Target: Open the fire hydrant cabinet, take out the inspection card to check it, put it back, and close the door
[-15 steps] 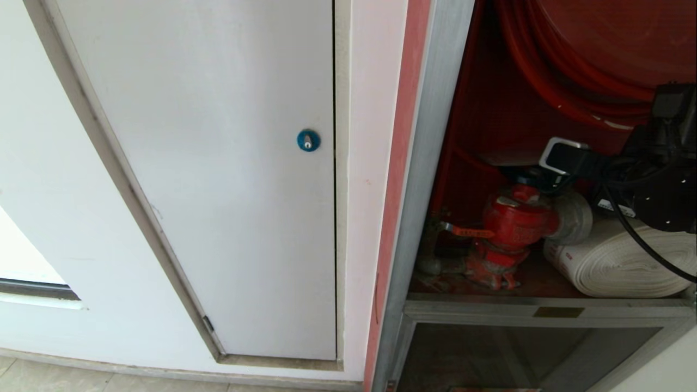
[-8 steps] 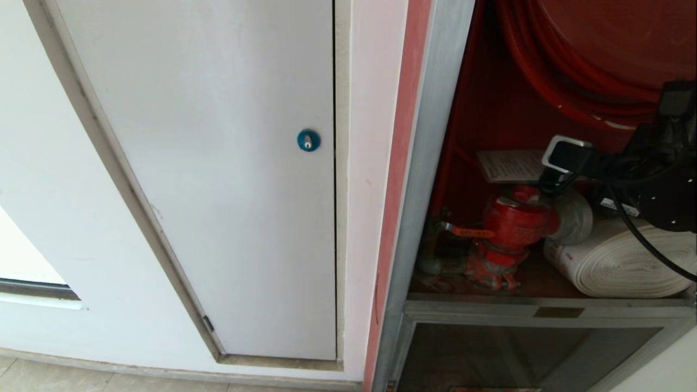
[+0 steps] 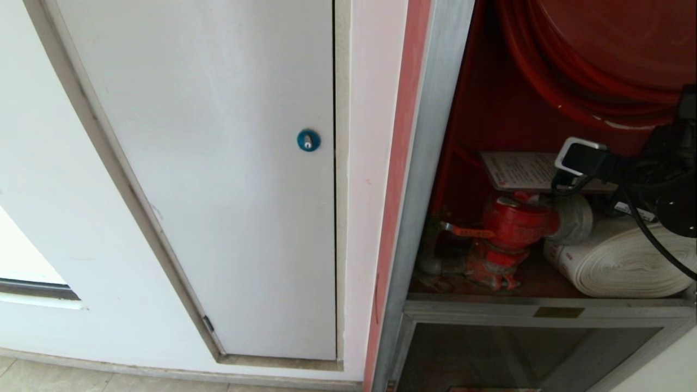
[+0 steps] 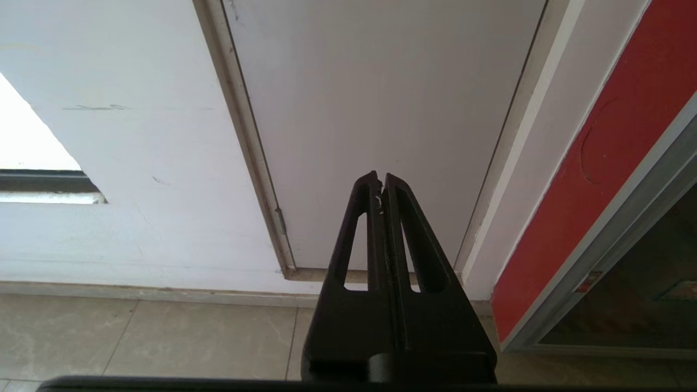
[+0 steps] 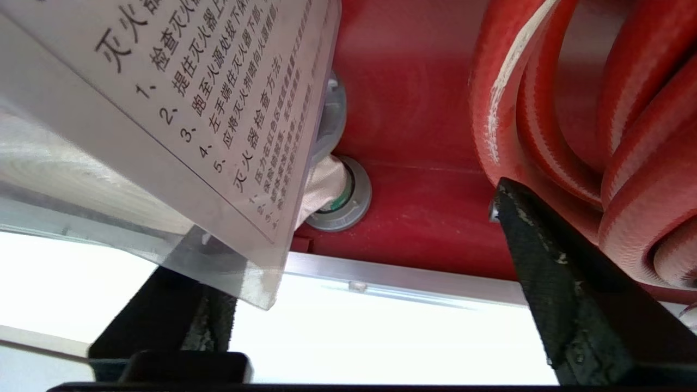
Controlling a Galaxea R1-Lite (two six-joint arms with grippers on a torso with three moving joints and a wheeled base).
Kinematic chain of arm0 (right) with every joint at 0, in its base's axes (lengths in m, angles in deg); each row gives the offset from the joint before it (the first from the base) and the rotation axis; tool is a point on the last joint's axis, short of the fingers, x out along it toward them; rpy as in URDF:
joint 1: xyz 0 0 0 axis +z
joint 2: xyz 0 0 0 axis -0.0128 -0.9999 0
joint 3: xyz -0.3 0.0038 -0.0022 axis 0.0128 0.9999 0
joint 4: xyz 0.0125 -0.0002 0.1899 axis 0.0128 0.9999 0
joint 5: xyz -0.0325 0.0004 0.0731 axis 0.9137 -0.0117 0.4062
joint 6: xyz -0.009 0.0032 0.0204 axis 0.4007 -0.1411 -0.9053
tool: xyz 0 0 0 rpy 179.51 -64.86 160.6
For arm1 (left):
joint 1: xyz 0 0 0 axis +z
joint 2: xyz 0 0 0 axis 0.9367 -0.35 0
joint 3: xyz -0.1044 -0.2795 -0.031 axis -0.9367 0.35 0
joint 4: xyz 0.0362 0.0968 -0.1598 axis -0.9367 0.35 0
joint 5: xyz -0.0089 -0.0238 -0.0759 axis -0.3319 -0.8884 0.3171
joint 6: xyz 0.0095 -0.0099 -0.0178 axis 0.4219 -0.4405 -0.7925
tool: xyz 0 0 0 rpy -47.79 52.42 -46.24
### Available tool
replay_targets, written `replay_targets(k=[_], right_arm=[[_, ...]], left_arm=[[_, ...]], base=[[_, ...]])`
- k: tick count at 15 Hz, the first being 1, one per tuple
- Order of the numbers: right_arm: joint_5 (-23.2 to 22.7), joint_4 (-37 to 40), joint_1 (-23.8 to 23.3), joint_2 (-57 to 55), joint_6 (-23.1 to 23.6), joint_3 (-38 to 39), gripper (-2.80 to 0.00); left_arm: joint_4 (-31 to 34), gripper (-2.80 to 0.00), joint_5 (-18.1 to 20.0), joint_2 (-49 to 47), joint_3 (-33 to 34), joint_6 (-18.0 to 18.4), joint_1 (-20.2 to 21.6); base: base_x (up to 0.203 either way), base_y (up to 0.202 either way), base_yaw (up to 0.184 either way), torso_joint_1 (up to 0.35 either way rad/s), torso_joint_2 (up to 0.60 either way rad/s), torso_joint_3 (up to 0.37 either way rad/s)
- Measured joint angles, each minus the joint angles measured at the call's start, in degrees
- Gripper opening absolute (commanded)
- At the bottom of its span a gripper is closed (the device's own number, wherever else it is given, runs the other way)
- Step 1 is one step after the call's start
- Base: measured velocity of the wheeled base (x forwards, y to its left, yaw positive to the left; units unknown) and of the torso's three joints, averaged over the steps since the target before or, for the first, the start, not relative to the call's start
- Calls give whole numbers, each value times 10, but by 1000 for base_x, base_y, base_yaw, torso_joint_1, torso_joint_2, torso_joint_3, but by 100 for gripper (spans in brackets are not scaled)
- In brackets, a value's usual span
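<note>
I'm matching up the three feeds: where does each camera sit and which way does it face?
Head: high, looking down at the white door and open cabinet; right gripper by the card.
Left wrist: behind the shut left gripper, facing the white door's foot.
Right wrist: behind open fingers, inside the cabinet, card close.
Shared: card, red hose.

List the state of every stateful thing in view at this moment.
fire hydrant cabinet: open, red inside showing
inspection card: inside, lying above the red valve, not gripped
right gripper: jaws open, beside the card
left gripper: jaws shut, parked
white panel door: closed
</note>
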State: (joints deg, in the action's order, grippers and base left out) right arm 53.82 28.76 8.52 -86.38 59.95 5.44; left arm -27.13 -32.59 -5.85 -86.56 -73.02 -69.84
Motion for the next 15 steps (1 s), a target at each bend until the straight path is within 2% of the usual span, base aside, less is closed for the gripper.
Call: replay_targets(k=[3,6,15], right_arm=[[-5,0,-2,9,0,7,0],[-30,0,-2,17,-4,21,0],[-42,-1,-1,45,-7,58,0]], left_arm=[[0,-280,0,0,0,0,0],[0,-280,0,0,0,0,0],[0,-280,0,0,0,0,0]], base=[[0,0,0,0,0,0],[0,0,0,0,0,0],[0,0,0,0,0,0]])
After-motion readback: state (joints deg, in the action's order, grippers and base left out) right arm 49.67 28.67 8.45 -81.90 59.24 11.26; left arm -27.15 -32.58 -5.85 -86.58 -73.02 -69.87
